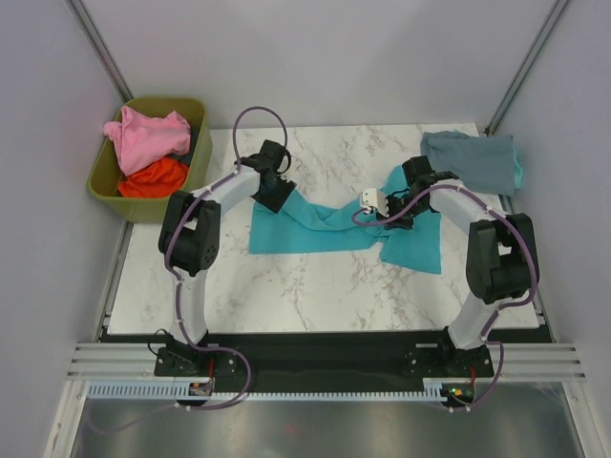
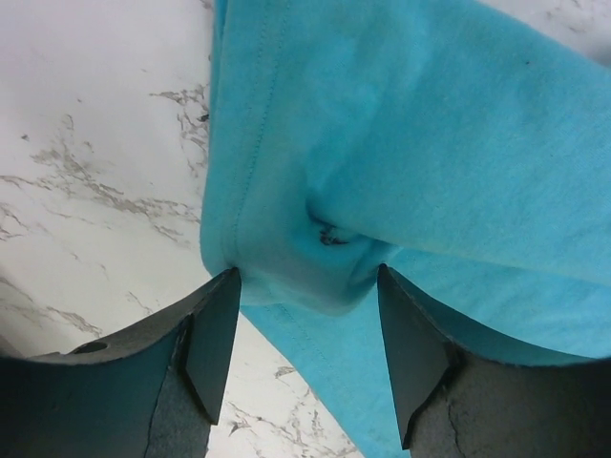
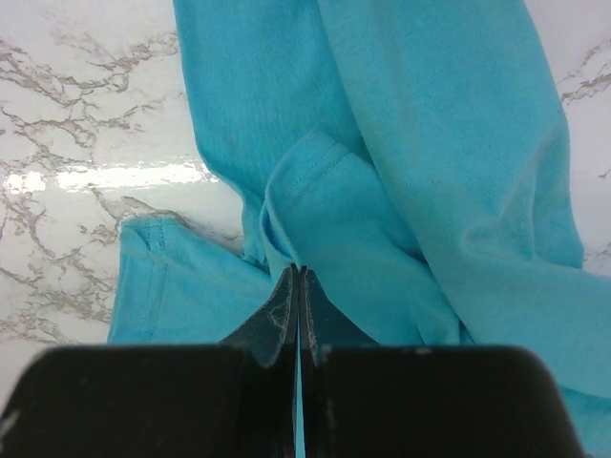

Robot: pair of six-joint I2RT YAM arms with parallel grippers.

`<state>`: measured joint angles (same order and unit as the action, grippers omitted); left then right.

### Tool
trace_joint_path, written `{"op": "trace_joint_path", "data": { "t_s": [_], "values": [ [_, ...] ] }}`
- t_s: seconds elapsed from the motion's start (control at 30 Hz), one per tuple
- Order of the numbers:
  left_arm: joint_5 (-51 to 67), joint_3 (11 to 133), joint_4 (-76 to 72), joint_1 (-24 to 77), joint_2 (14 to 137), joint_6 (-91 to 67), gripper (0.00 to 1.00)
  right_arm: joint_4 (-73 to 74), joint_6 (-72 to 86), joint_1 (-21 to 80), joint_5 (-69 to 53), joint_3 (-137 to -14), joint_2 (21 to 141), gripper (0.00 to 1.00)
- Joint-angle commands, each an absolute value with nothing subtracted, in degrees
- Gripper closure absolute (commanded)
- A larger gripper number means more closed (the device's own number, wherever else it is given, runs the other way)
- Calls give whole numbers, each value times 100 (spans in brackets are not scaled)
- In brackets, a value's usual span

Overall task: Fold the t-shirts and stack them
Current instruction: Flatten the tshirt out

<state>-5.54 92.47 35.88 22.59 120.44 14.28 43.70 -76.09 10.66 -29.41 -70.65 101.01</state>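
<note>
While the teal t-shirt (image 1: 325,229) lies spread and rumpled across the middle of the marble table (image 1: 315,291), both arms reach down onto it. The left gripper (image 2: 307,272) sits at the shirt's upper left corner. Its dark fingers (image 2: 210,343) stand apart on either side of a bunched, stitched edge of the cloth, which fills the gap between the tips without being pressed flat. The right gripper (image 3: 298,269) is at the shirt's right part, where the cloth folds over itself. Its two fingers are pressed together, with a thin line of teal cloth caught between them, so it grips the teal t-shirt.

In the upper right of the top view, a grey-blue t-shirt (image 1: 473,160) lies folded at the table's far corner, just beside the teal one. At the upper left, on the table's far left corner, an olive-green bin (image 1: 100,181) holds a pink t-shirt (image 1: 148,134) heaped above an orange-red t-shirt (image 1: 153,178).
</note>
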Motion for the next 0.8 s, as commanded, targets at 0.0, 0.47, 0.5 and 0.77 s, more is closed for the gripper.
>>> {"op": "trace_joint_path", "data": {
  "t_s": [0.0,0.47,0.5,0.77],
  "values": [
    [-694,9483,3436,2171,12173,1679,34,4324,-7532,1081,-3059,-7330,10160,100],
    [-528,8474,3050,2022,11479,2619,41,4316,-7418,1081,-3059,-7295,10169,100],
    [-519,8447,3050,2021,11452,2637,42,4324,-7418,1081,-3059,-7286,10169,100],
    [-413,8464,3059,1995,11514,2558,47,4307,-7339,1099,-3059,-7330,10169,100]
  ]
}}
